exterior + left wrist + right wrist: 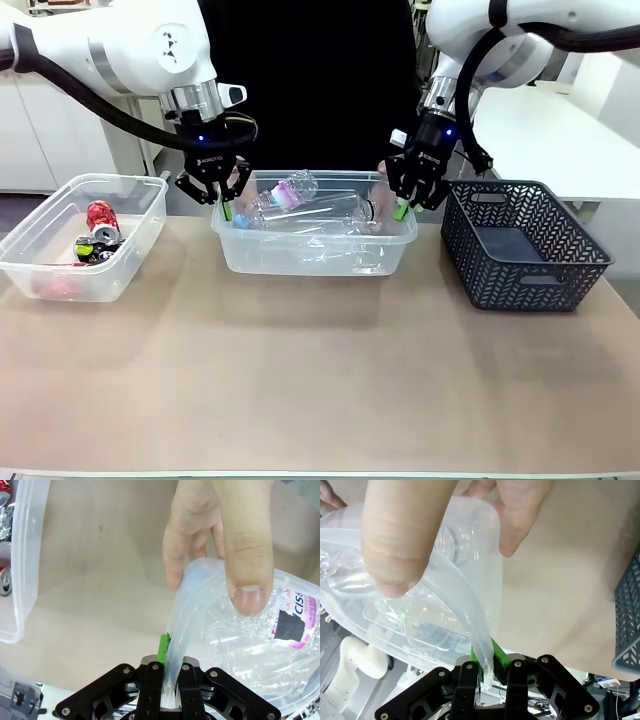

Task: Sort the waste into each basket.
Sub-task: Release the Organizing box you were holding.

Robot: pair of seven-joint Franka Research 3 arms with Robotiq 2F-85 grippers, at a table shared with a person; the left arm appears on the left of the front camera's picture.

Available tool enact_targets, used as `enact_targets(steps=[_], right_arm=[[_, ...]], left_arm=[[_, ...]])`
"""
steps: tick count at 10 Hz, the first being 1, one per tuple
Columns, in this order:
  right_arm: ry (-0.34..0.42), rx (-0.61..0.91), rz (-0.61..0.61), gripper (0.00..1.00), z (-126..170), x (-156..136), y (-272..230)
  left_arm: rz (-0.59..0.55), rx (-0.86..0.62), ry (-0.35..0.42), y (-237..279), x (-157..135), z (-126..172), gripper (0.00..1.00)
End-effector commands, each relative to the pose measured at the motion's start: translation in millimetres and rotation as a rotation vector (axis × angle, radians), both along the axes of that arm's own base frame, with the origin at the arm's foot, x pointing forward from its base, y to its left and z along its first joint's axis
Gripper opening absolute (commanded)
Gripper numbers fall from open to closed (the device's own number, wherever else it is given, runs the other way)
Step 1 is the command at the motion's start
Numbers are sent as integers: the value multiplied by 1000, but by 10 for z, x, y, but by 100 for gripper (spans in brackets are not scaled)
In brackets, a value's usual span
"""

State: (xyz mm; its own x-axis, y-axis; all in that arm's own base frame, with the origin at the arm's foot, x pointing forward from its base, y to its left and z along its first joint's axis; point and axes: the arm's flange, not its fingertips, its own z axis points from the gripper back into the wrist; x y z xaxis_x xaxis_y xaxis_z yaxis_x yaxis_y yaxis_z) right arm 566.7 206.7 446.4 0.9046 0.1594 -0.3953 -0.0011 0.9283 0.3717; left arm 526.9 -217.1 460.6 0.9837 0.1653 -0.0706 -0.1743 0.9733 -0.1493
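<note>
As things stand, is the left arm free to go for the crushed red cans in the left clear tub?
Probably not: the left gripper is shut on the middle clear plastic tub's rim, so it must release first.

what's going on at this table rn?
Both arms are clamped on the middle clear tub, which holds plastic bottles. The left gripper is shut on its left rim, the right gripper on its right rim. The person's hands are on the same rim too, one by each gripper. The other clear tub at the robot's left holds crushed cans. A dark lattice basket sits at its right.
</note>
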Motion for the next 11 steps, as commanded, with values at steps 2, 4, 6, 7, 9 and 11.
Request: enact_targets(steps=[2,4,6,7,9,11], right_arm=[[-72,12,15,6,107,-115,-80],[-189,54,14,61,265,-387,-130],[-345,81,-11,63,425,-610,-223],[-423,102,-29,100,483,-675,-271],[-559,152,-56,100,523,-767,-349],[-702,189,-69,100,535,-822,-424]], left_arm=[[0,0,0,0,0,0,19],[-9,-9,-49,-18,-105,131,76],[11,-21,-117,50,-285,300,100],[21,-36,-158,92,-381,391,100],[-3,-96,-217,203,-574,526,100],[-62,-159,-208,319,-631,439,100]])
